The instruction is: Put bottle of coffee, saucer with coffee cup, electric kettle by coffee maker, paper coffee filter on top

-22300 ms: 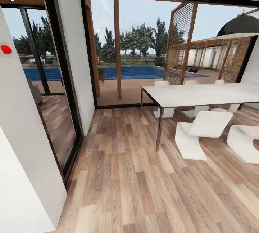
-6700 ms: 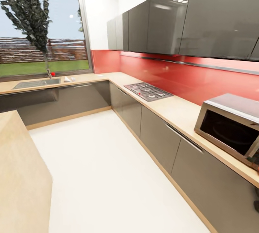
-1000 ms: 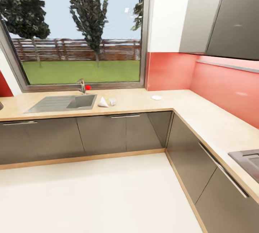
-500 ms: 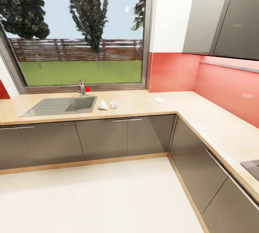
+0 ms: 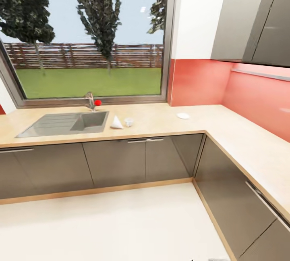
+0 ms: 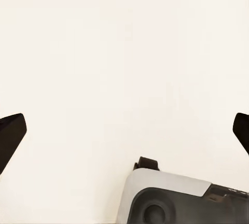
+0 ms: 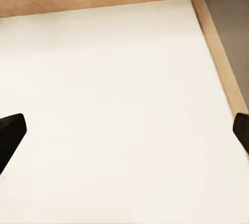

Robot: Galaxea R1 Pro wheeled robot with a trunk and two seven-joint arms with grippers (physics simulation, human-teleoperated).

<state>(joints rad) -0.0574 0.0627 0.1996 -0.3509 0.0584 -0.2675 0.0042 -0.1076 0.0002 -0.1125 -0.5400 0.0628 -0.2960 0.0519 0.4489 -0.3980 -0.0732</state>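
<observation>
The robot faces the kitchen countertop (image 5: 161,122). The paper coffee filter (image 5: 116,122) and coffee cup (image 5: 129,122) sit beside the sink (image 5: 60,124); the saucer (image 5: 183,115) lies farther along. Left gripper (image 6: 124,130) and right gripper (image 7: 124,130) are wide open, holding nothing. I think it must roll closer next.

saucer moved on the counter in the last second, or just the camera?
No. The saucer sits the same way relative to the sink and the counter's corner; the whole view shifted, so the camera moved.

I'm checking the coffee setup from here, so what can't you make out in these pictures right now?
- Coffee cup: head view, too small to show its handle.
- Paper coffee filter and saucer: head view, too small for detail.
- Left gripper, right gripper: wrist views, fingers cut off by picture edges.
</observation>
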